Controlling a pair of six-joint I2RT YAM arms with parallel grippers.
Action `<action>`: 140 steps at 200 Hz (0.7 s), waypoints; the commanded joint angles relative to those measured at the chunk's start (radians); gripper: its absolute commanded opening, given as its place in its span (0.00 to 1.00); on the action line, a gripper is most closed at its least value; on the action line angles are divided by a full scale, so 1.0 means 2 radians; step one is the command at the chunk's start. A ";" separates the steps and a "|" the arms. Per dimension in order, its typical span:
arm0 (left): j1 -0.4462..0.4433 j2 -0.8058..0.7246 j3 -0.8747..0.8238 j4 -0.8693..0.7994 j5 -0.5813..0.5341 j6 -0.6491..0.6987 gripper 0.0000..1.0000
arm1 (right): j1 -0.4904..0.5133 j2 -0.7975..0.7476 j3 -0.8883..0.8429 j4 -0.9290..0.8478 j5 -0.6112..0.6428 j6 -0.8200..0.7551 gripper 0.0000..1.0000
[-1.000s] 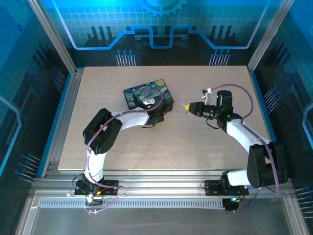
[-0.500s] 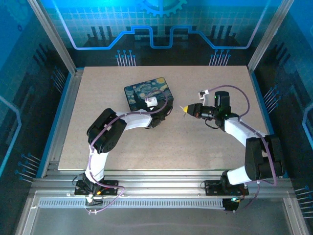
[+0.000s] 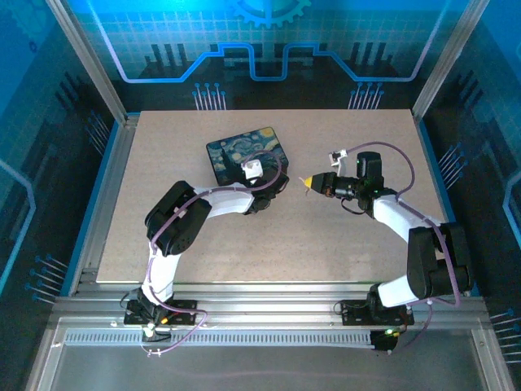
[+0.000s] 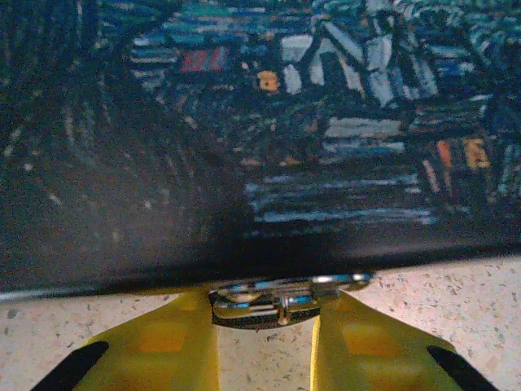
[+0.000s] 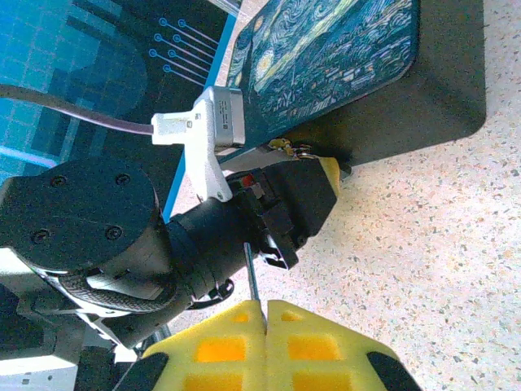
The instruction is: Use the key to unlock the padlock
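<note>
Yellow-fingered left gripper flanks the padlock; can't tell if it's clamped. Right gripper pinches the key. Insertion and turn not yet done.

Close up, the right gripper has its yellow fingers pressed together on the key, a thin dark sliver standing up from them. Beyond, the left gripper, black with a yellow fingertip, meets a small metal padlock at the side of a painted box on the speckled table.
</note>
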State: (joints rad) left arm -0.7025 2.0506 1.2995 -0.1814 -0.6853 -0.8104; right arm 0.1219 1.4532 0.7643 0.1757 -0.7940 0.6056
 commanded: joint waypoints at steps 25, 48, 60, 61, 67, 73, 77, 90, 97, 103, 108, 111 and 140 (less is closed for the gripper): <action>-0.002 -0.006 -0.009 -0.036 -0.021 -0.008 0.15 | -0.007 -0.020 -0.011 -0.010 -0.008 -0.018 0.00; 0.000 -0.010 0.032 -0.130 0.005 -0.014 0.10 | -0.004 -0.026 -0.010 -0.028 -0.001 -0.030 0.00; 0.002 -0.019 0.050 -0.165 0.034 -0.002 0.08 | -0.001 -0.029 -0.009 -0.039 0.003 -0.038 0.00; 0.003 -0.020 0.051 -0.168 0.036 -0.001 0.08 | -0.001 -0.030 -0.009 -0.040 0.003 -0.039 0.00; 0.004 -0.024 0.061 -0.189 0.052 0.002 0.07 | 0.001 -0.031 -0.010 -0.043 0.004 -0.041 0.00; 0.006 -0.029 0.070 -0.208 0.068 0.007 0.05 | 0.002 -0.032 -0.011 -0.044 0.004 -0.044 0.00; 0.008 -0.031 0.076 -0.219 0.084 0.011 0.05 | 0.004 -0.033 -0.012 -0.045 0.004 -0.046 0.00; 0.017 -0.040 0.090 -0.250 0.137 0.018 0.04 | 0.011 -0.036 -0.016 -0.048 0.005 -0.051 0.00; 0.024 -0.046 0.094 -0.262 0.172 0.020 0.04 | 0.016 -0.037 -0.018 -0.053 0.006 -0.054 0.00; 0.031 -0.053 0.095 -0.269 0.205 0.020 0.03 | 0.021 -0.038 -0.019 -0.059 0.008 -0.058 0.00; 0.035 -0.059 0.095 -0.275 0.229 0.021 0.03 | 0.025 -0.038 -0.020 -0.063 0.009 -0.060 0.00; 0.039 -0.063 0.095 -0.278 0.242 0.023 0.03 | 0.028 -0.039 -0.022 -0.064 0.009 -0.061 0.00; 0.056 -0.098 0.113 -0.328 0.315 0.042 0.00 | 0.053 -0.056 -0.040 -0.059 0.021 -0.057 0.00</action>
State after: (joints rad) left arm -0.6174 1.9579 1.4525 -0.6880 -0.2543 -0.7757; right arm 0.1898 1.3861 0.7151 0.0868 -0.7692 0.5144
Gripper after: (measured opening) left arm 0.236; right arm 0.046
